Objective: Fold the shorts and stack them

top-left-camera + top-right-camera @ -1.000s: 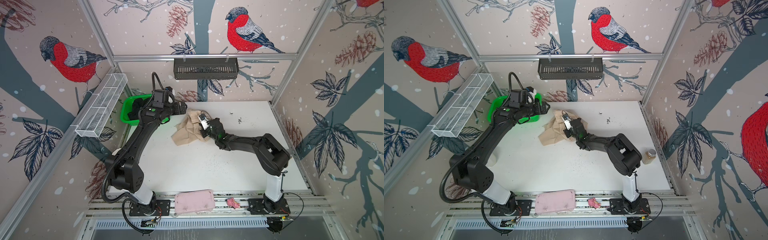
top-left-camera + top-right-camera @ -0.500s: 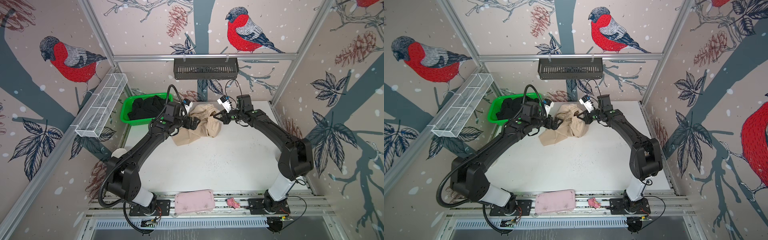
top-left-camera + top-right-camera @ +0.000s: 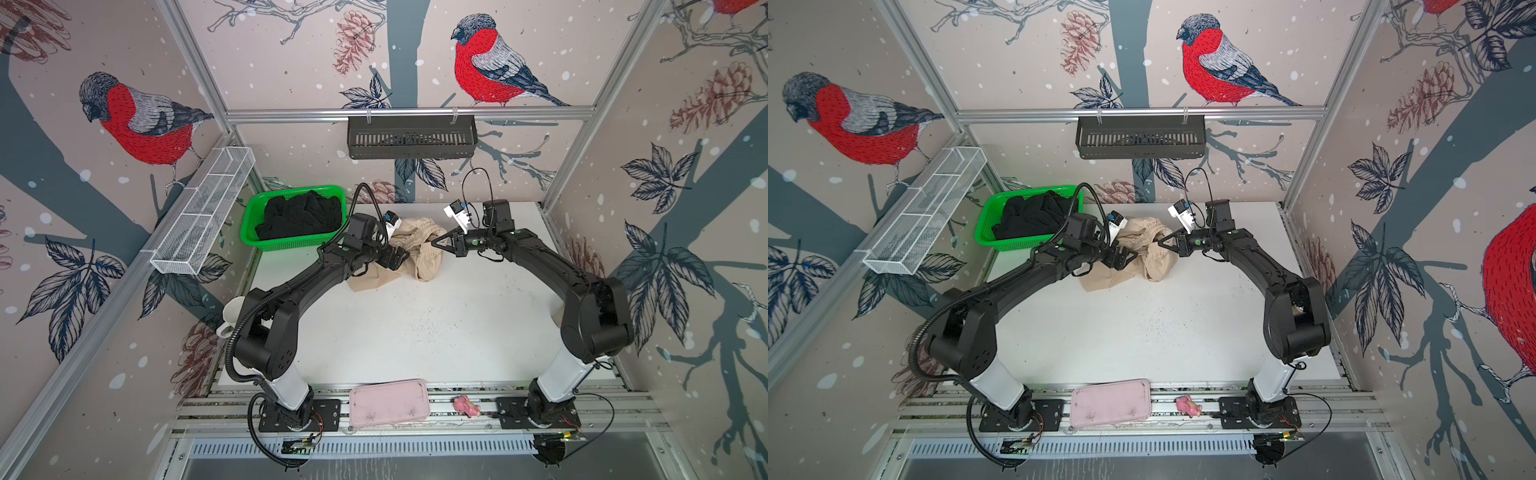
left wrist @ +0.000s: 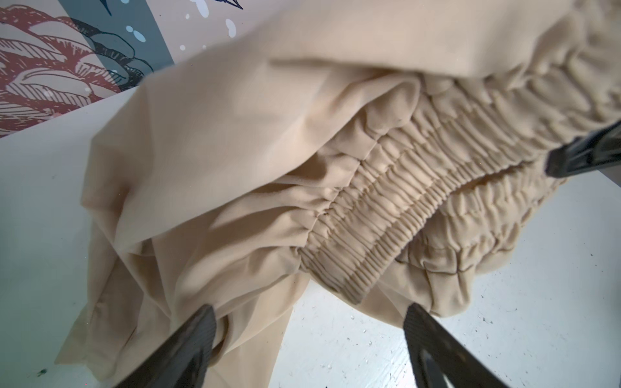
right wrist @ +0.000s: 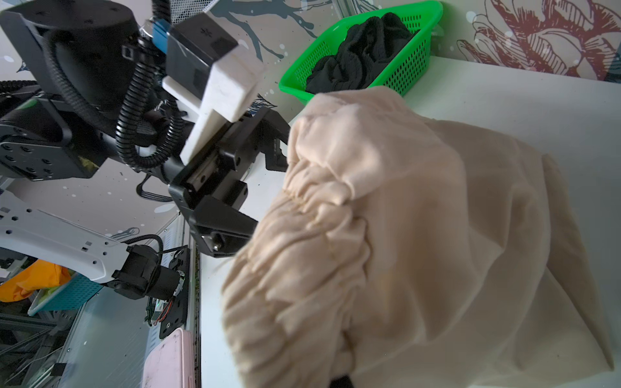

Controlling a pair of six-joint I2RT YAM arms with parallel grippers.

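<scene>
Pinching the tan shorts (image 3: 419, 245) at the waistband, right gripper (image 3: 436, 242) is clenched on the cloth, lifting it into a bunch near the table's (image 3: 415, 324) back edge, mid. Left gripper (image 3: 401, 258) sits w/ jaws spread wide by the bunch's other side, fingers (image 4: 188, 339) just at the fabric, not clamping. Black shorts (image 3: 301, 216) lie heaped in the green basket (image 3: 286, 244), back-left corner.
</scene>
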